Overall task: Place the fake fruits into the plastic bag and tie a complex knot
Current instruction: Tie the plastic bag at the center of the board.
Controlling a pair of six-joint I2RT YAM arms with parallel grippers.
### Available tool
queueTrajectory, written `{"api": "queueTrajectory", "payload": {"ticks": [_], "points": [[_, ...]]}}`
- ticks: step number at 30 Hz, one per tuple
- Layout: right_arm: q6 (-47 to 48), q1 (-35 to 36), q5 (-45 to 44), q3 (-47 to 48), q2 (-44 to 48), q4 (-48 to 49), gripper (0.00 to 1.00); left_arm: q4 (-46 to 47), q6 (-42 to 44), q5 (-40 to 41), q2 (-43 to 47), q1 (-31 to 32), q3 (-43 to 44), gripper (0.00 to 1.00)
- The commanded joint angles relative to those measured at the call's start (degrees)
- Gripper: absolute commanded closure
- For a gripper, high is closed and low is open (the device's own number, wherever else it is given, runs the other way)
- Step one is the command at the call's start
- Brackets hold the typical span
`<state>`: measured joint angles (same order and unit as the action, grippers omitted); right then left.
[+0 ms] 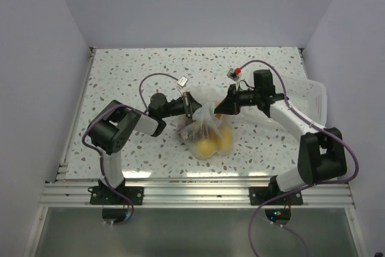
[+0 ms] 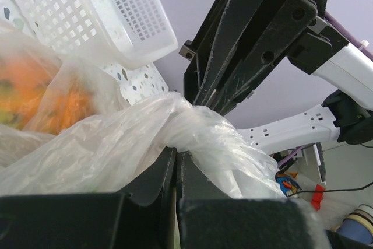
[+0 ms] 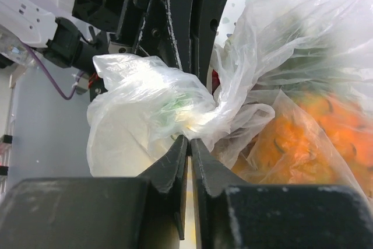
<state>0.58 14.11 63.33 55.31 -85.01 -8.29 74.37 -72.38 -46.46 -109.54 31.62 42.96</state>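
The clear plastic bag [image 1: 209,132] lies at the table's middle with yellow and orange fake fruits [image 1: 207,146] inside. Its bunched whitish neck [image 1: 206,111] rises between the two grippers. My left gripper [image 1: 191,105] is shut on the neck from the left; in the left wrist view [image 2: 176,153] its jaws pinch twisted plastic [image 2: 204,135]. My right gripper [image 1: 219,108] is shut on the neck from the right; the right wrist view [image 3: 189,140] shows its tips clamped on a plastic fold [image 3: 157,103]. Orange fruits show through the bag [image 3: 315,132].
A white slotted plastic tray [image 1: 307,97] stands at the right, behind the right arm; it also shows in the left wrist view [image 2: 111,10]. Walls enclose the speckled table [image 1: 132,70] on three sides. An aluminium rail [image 1: 192,194] runs along the near edge.
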Motion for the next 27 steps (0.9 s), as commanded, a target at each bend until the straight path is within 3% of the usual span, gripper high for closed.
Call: {"api": "queueTrajectory", "payload": {"ticks": [1,2,5,8,14,20,24,27], "points": [[0.2,0.5,1.5,2.0,0.1,0.4,0.86,25.9,-0.4,0.9,-0.9,0.8,3.2,1.0],[0.6,0.6,1.1,2.1,0.2,-0.4,0.64,26.3,-0.7,1.1,-0.9,0.8,3.2,1.0],[1.4,0.5,0.0,1.4,0.2,-1.0,0.51,26.4,-1.3,1.2,-0.7,1.0,2.9,1.0],[1.7,0.6,-0.2,0.7,0.1,-0.7,0.51,26.7,-1.4,1.2,-0.6,0.9,2.8,1.0],[1.2,0.7,-0.8,-0.5,-0.5,2.1,0.66,27.3,-1.8,1.3,-0.6,1.3,2.7,1.0],[2.5,0.7,-0.6,-1.3,-0.6,1.7,0.72,27.5,-2.1,1.3,-0.3,1.3,2.4,1.0],[4.7,0.6,0.0,-0.8,-0.4,-1.0,0.59,27.7,-2.1,1.5,-0.5,1.3,2.4,1.0],[6.4,0.7,0.1,-0.6,-0.4,-3.0,0.68,27.8,-2.1,1.4,-0.4,1.3,2.4,1.0]]}}
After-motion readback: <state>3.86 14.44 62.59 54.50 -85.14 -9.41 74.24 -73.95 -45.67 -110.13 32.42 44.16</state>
